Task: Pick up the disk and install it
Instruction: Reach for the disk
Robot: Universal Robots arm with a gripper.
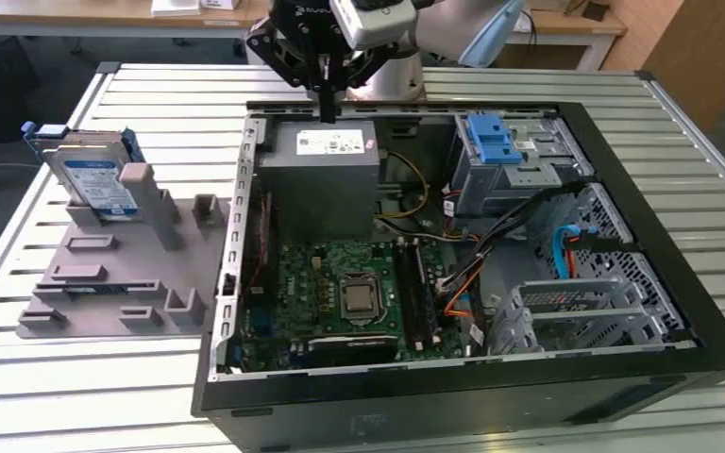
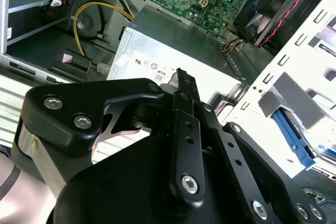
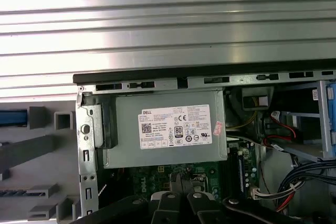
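Open black computer case (image 1: pixel 463 401) on slatted metal table (image 1: pixel 86 396). Grey moulded tray (image 1: pixel 98 283) beside it, exterior view's left; silver rectangular disk (image 1: pixel 92 184) upright at tray's far end. Grey power-supply box (image 1: pixel 318 175) inside case.

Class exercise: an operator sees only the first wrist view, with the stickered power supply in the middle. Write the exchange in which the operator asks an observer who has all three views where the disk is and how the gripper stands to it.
Operator: I see the power supply. Where is the thing I must pick up?
Observer: In the exterior view the disk stands on edge in a grey holder, outside the case, on the exterior view's left.
Operator: Is the gripper near it?
Observer: No. The gripper hangs above the power supply at the far end of the case, well apart from the disk, shut and empty.
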